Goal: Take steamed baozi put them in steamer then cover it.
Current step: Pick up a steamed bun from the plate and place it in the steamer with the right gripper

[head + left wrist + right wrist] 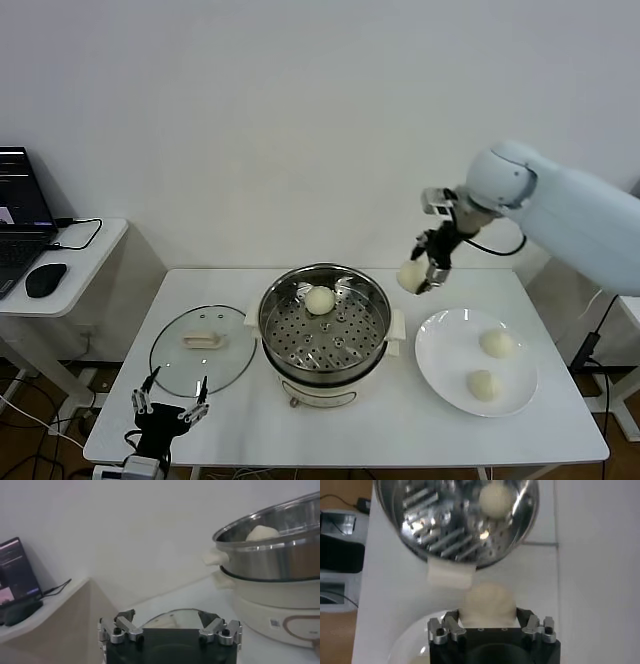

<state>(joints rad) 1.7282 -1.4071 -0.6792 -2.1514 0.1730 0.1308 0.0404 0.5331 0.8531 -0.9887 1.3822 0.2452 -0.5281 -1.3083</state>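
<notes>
Baozi [410,275] pinched in right jaws [417,279] raised beside steamer [325,322], one bun [319,299] inside it, two on plate [440,350] below, left jaws [170,408] spread near lid [203,348].

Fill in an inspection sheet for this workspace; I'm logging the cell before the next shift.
Surface: white table, bare at its front edge.
Job's things: round steel steamer holds one cream-white bun; two more buns lie on the flat white plate; the clear glass lid lies flat on the table, left of the steamer.
Clutter: nothing seen on the table.
Grippers: right gripper holds a fourth bun in the air between plate and steamer; left gripper open, parked low at the table's front left.
Cables: black cable on the side desk.
Surroundings: laptop and mouse on the side desk; plain white wall.
</notes>
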